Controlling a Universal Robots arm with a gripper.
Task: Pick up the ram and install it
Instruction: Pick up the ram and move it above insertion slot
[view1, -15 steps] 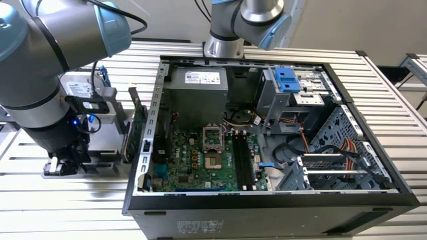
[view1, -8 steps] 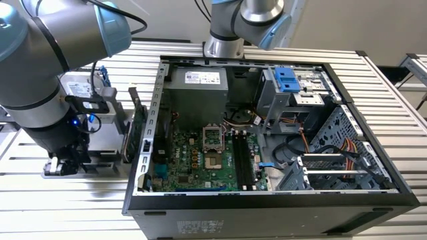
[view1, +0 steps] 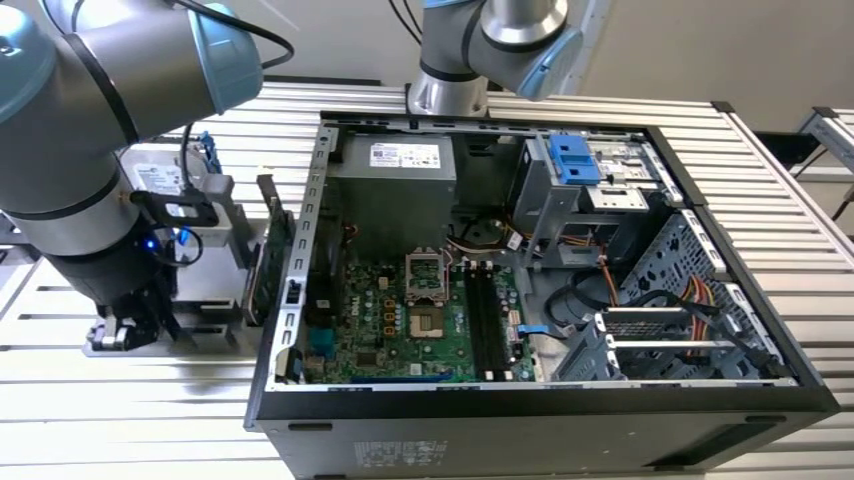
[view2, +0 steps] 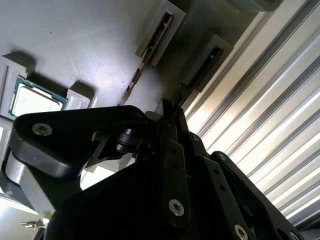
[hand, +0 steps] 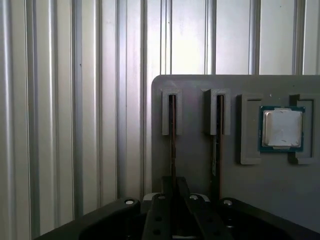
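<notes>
Ribbed aluminium table (hand: 60, 100) is carrying a grey holder tray (hand: 195, 160), and we are working low over it with the gripper (hand: 173, 182). We are pinching its fingers (hand: 166, 192) narrow onto the ram (hand: 172, 140), which is standing on edge in the slot nearest the tray's rim, thin top edge offered for grasping. Another stick (hand: 218, 140) is standing alongside, and a processor chip (hand: 281, 127) is lying flat.

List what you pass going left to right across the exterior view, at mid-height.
robot arm → hard drive → expansion card standing on edge → CPU socket → memory slots → drive cage
</notes>
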